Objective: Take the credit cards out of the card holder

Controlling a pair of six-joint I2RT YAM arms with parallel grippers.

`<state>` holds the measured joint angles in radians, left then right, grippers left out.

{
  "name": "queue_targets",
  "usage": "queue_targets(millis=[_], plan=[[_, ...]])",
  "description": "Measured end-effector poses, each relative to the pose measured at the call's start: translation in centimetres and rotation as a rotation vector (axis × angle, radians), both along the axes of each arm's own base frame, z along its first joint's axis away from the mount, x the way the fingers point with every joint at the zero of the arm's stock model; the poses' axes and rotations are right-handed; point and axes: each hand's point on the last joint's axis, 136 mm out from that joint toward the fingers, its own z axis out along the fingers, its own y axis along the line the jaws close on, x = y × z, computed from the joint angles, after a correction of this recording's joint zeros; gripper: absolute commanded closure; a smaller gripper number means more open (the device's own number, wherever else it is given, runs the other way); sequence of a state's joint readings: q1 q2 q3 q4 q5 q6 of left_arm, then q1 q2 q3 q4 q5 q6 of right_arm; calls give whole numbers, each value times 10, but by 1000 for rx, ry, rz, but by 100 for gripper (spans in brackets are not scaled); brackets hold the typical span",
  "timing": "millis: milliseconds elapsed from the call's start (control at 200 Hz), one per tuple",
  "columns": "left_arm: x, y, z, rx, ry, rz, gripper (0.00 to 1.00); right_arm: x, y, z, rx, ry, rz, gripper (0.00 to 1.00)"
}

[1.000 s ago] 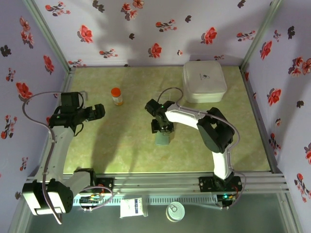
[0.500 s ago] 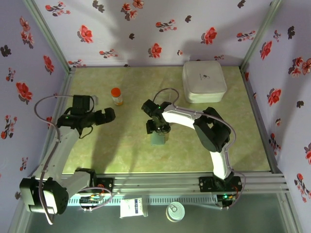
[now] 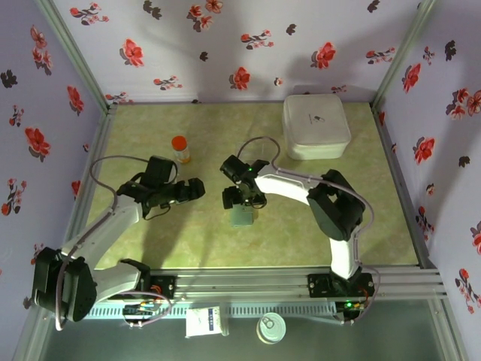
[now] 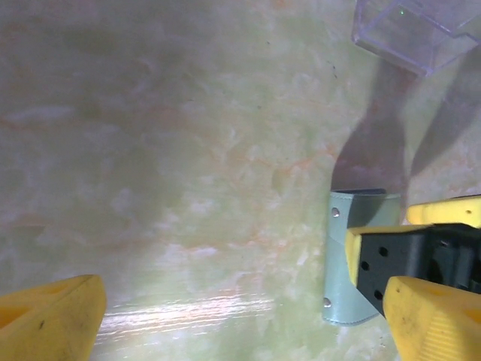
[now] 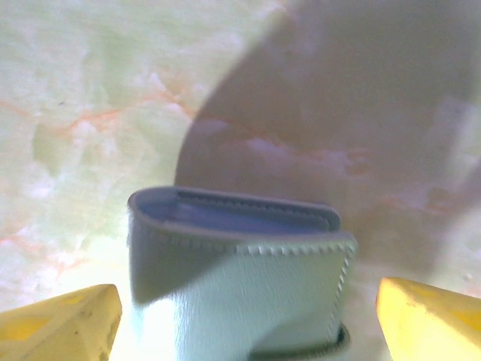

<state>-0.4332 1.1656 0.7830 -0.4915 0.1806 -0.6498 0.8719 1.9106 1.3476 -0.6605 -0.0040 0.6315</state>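
Observation:
The card holder (image 3: 242,217) lies folded shut on the green table, a grey-blue wallet with stitched edges (image 5: 240,278). My right gripper (image 3: 242,200) hangs straight over it. It is open, with a yellow finger on each side of the holder and a gap at both (image 5: 244,323). My left gripper (image 3: 197,188) stands open a short way to the holder's left, and nothing is between its fingers (image 4: 240,331). In the left wrist view the holder (image 4: 349,259) is partly covered by a right finger (image 4: 421,256). The credit cards are hidden.
A large white box (image 3: 316,126) sits at the back right. An orange bottle (image 3: 180,148) stands behind my left gripper. A clear plastic box (image 4: 417,30) lies just beyond the holder. Flowered walls close in the table on three sides.
My left arm has swung right, towards the holder. The right gripper's jaws have widened off the holder, which has shifted slightly left.

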Motion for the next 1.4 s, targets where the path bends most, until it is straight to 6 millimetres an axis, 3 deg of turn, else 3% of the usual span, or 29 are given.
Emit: queue_targets(millis=[250,395,625,765,910,1105,1400], plan=[[1,-45,-20,-42,35,-56,31,-3,-12,35,63,-89,-14,15],[0,-65,-26,-81,31,-75,42,-10,-22,34,68,-100,-22,21],[-6,-90,-43,-134,49,-74,68,-21,-32,22,87,-84,-45,41],[-6,-98,-56,-149,66,-65,79,-26,-33,16,95,-61,-60,51],[-3,-106,-61,-177,74,-60,84,-26,-33,16,97,-57,-67,53],[0,-111,-61,-211,63,-57,100,-22,-23,12,83,-46,-59,54],[-6,-108,-69,-212,73,-57,100,-15,-5,8,55,-26,-40,62]])
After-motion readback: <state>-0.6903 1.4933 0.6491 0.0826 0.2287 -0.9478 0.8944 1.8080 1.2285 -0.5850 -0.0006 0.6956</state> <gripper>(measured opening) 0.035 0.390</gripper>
